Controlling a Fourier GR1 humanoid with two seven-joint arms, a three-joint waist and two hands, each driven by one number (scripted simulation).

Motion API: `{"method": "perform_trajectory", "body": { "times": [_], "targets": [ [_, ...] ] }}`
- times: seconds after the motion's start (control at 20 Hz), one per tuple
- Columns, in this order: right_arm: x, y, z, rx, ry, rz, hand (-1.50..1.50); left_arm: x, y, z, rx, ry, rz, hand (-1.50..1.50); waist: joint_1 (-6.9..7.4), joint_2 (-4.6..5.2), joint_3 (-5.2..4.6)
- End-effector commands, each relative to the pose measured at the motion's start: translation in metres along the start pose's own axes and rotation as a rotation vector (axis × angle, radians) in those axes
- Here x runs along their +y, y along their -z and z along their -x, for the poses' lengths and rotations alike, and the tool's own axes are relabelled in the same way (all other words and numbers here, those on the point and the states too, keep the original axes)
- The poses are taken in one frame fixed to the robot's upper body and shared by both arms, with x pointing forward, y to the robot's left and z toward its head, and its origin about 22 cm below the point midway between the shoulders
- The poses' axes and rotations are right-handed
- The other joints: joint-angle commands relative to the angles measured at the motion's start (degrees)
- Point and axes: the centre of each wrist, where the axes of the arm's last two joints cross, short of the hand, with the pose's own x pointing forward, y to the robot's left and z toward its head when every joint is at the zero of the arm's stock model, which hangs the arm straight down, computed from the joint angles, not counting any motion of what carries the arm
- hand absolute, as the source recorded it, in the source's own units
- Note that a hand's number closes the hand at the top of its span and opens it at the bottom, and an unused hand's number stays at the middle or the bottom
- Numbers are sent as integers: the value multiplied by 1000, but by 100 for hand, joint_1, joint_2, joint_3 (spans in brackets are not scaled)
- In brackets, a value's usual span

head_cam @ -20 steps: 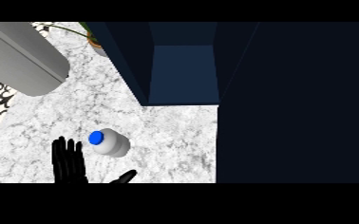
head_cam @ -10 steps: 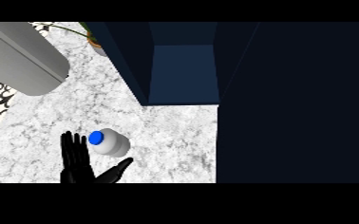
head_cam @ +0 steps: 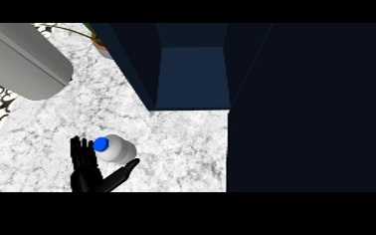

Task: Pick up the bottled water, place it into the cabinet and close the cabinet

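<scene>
Worktop is white marble with grey veining. There's a big grey rounded thing lying across its far-left part. Just right of that grey thing sits a potted plant, with a thin stem arching back over it. Below-left of the grey thing, a scrap of black-and-white pattern shows at the edge.

Items counted on one marble counter:
- Bottled water: one, with one blue cap.
- Cabinet: one, with one compartment open to view.
- Dark panel at the right: one.
- Left hand: one.
- Large grey rounded object: one.
- Potted plant: probably one; only leaves and a sliver of pot show.
</scene>
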Motion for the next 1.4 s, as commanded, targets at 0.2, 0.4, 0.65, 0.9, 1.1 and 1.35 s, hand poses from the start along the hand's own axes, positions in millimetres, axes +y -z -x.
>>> {"method": "perform_trajectory", "body": {
  "times": [0.2, 0.4, 0.65, 0.9, 1.1, 1.35],
  "targets": [
    [4, 7, -41, -65, -16, -5, -150, 11, 6, 21, -12, -128, 19, -150, 13, 1, -1],
    [1, 8, -44, -76, -22, -16, -150, 10, 9, 24, -10, -229, 63, -150, 51, 14, -1],
    [-1, -1, -32, -69, -13, -23, -150, -27, 35, 17, -51, -263, 82, 150, 1, -5, 6],
    [0, 0, -42, -67, -30, -18, -150, -19, 30, 24, -64, -291, 83, 150, 31, 0, 5],
    [0, 0, -42, -59, -32, -25, -150, -26, 32, 20, -66, -317, 87, 150, 37, -6, 7],
    [-1, -3, -32, -74, -19, -29, -150, -28, 47, 16, -19, -274, 353, 150, -38, -6, 4]
  ]
}}
